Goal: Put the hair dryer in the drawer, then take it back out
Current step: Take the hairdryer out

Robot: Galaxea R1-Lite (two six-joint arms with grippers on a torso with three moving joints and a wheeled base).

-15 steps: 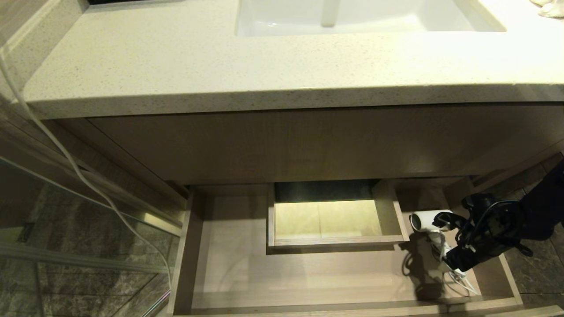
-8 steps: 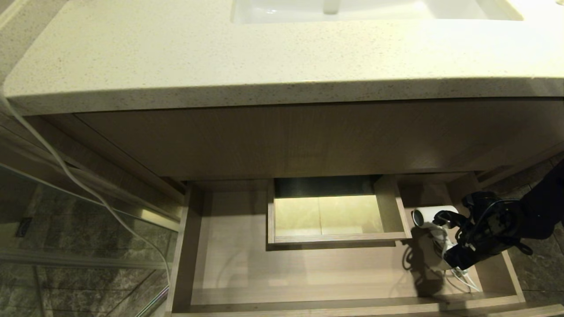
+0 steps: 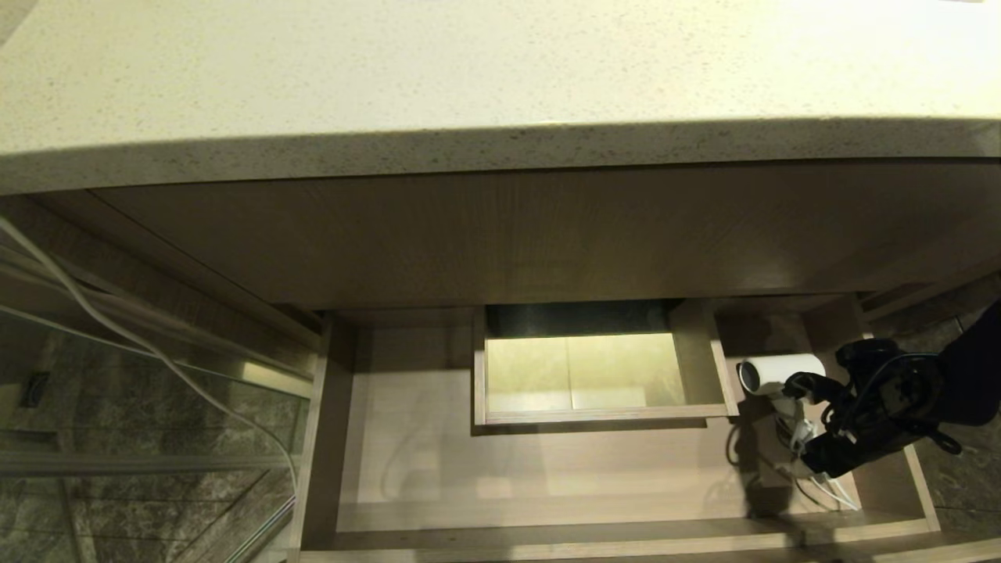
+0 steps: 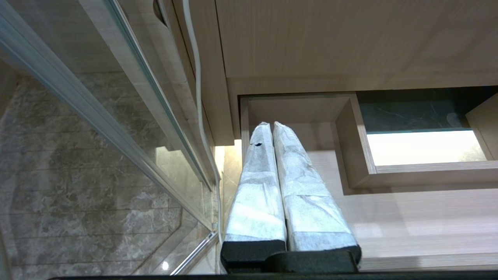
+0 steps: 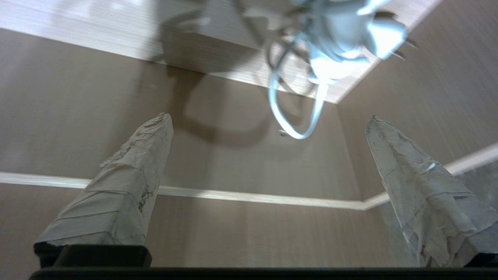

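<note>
Hair dryer (image 3: 782, 375) lies inside the drawer (image 3: 547, 485), at its far right end, just beside the boxed notch (image 3: 696, 360) in the rear wall. Short fat white barrel, dark round mouth facing the notch; glossy white cord (image 5: 295, 116) looped loosely about the handle, flat plug (image 5: 383, 33) with bare prongs sticking out.

My right gripper (image 5: 268, 120) hangs in the drawer's right corner close by the dryer, jaws spread wide, nothing between them. Its fingers (image 5: 128, 182) are tapered wedges wrapped in crinkled pale tape.

My left gripper (image 4: 270, 128) is off at the drawer's left end, its taped fingers pressed flat together, empty.

Drawer: wide, shallow, matte light wood grain, straight low walls. Above it a speckled stone countertop (image 3: 469, 86) with a squared edge.
</note>
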